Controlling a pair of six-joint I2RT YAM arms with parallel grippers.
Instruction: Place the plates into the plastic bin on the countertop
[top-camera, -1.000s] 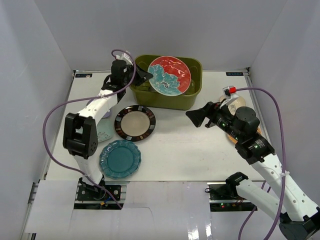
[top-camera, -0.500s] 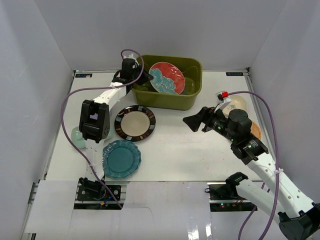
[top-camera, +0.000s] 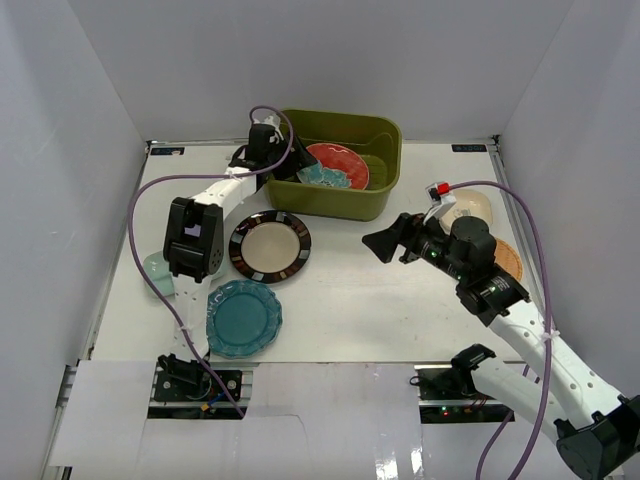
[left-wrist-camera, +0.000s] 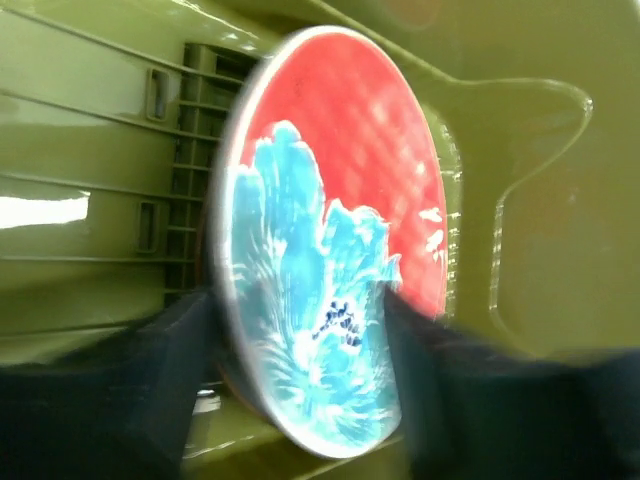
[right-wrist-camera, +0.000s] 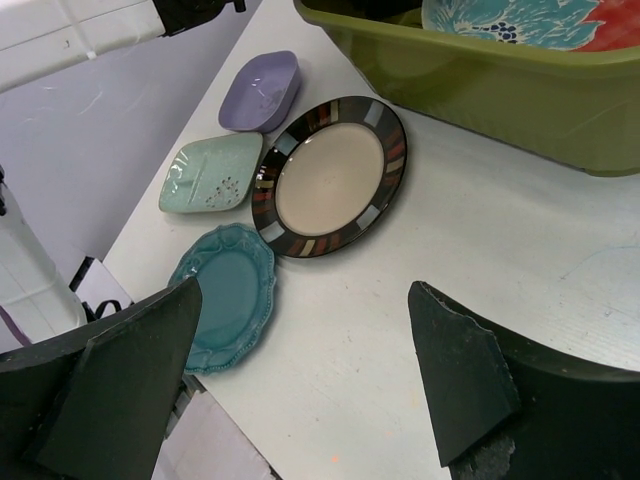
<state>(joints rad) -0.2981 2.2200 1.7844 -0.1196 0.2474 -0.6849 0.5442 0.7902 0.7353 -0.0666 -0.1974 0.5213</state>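
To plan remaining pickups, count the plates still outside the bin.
6. Left side: lavender dish, mint dish, black-rimmed plate, teal plate. Right side: cream dish, orange plate. Others may be hidden.

One olive-green bin (top-camera: 330, 200) stands on one white table (top-camera: 380, 292). Seven dishes show in all.

Four are round:
- one red and teal plate (top-camera: 338, 166), inside the bin
- one black-rimmed cream plate (top-camera: 270, 246)
- one teal scalloped plate (top-camera: 243, 318)
- one orange plate (top-camera: 512, 261), mostly hidden

Three are rounded squares:
- one mint dish (right-wrist-camera: 212, 172)
- one lavender dish (right-wrist-camera: 262, 90)
- one cream dish (top-camera: 472, 208)

Whether more plates lie under the one in the bin cannot be told.

There are two robot arms, the left arm (top-camera: 215, 190) and the right arm (top-camera: 500, 295).
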